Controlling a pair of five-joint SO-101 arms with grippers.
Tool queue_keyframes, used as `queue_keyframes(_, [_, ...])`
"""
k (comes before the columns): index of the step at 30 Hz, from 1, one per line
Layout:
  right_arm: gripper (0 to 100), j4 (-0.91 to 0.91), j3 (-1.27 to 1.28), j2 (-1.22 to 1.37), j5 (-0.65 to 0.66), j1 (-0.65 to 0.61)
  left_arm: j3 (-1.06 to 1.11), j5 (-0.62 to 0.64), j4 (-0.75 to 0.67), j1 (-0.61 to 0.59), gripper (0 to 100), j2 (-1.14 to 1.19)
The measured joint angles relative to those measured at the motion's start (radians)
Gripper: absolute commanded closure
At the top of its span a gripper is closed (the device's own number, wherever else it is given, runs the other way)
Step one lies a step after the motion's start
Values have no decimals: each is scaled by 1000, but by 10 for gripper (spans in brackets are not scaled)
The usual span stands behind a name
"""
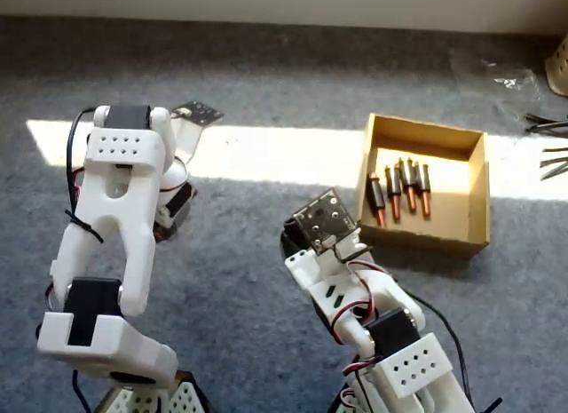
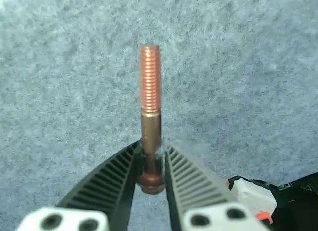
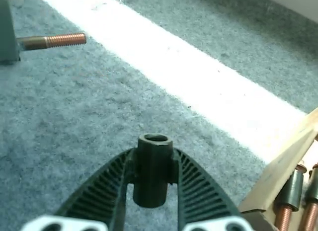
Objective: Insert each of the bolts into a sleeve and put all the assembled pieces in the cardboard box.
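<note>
My left gripper is shut on a copper bolt, gripping it near the head with the threaded end pointing away over the grey carpet. My right gripper is shut on a dark sleeve, its open bore facing outward. The same bolt shows far off in the right wrist view, pointing toward the sleeve. In the high view the left arm stands at the left and the right arm sits just left of the cardboard box. Several assembled pieces lie inside the box.
A bright sunlit band crosses the grey carpet. Loose dark items lie at the far right edge, beyond the box. The box's wall rises close beside the right gripper.
</note>
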Motion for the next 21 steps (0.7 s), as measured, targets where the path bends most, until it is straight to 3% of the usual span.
queue_keyframes(5, [994, 0, 0, 0, 0, 0, 32, -49, 6, 44, 996, 0])
queue_keyframes(11, [994, 0, 0, 0, 0, 0, 64, -385, 8, 126, 996, 0])
queue_keyframes(15, [994, 0, 12, 0, 0, 0, 64, -532, -26, 123, 996, 0])
queue_keyframes(21, [994, 0, 32, 0, 0, 0, 160, -832, -256, 126, 996, 0])
